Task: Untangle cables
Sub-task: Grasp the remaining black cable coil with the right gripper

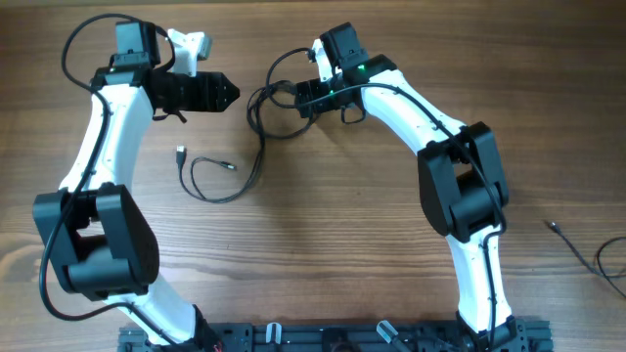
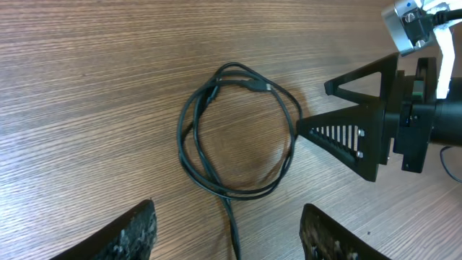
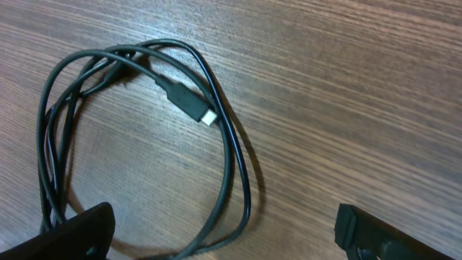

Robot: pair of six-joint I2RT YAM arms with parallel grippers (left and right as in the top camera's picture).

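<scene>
My right gripper [image 3: 225, 215] stands wide open and empty. The coiled black cable [image 3: 173, 90], USB-C plug [image 3: 202, 112] showing, lies at its 11 o'clock on the wooden table [image 3: 346, 87]. My left gripper [image 2: 227, 217] is also parted and empty, with that coil at 12 o'clock. Overhead, a loose cable loop [image 1: 182, 154] lies at the coil's 7 o'clock.

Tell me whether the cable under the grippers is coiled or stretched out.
Coiled: the cable lies on the table in overlapping loops, plug end across the top, one tail trailing away.
</scene>
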